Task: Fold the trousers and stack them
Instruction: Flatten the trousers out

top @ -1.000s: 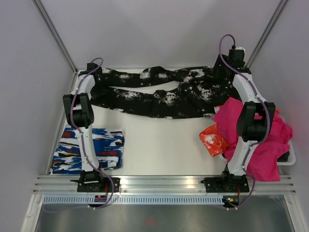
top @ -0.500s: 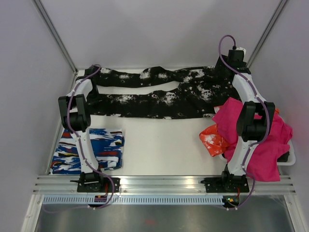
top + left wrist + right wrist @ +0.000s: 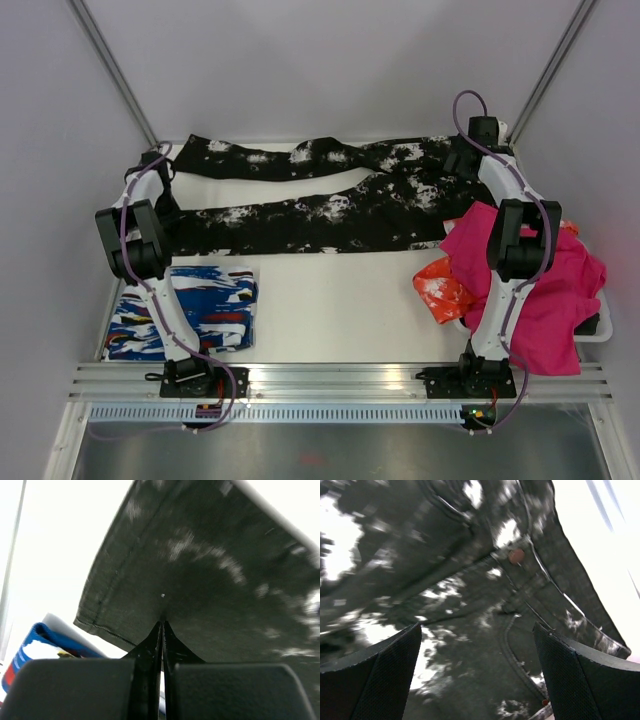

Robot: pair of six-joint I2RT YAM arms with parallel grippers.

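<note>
The black fabric trousers with white splatter print point(image 3: 330, 205) lie spread across the far side of the white table point(image 3: 330, 300), legs pointing left and waistband to the right. The left gripper point(image 3: 162, 623) is pressed together, pinching the near leg close to its hem. The right gripper point(image 3: 476, 628) hangs spread wide over the waistband.

The middle of the bench point(image 3: 340, 300) lies bare, so I can pass there freely. The trousers point(image 3: 320, 210) stretch across the far side. A folded striped garment point(image 3: 190, 310) blocks my near left; a pink cloth point(image 3: 550, 300) and an orange wrapper point(image 3: 440, 290) crowd my near right.
</note>
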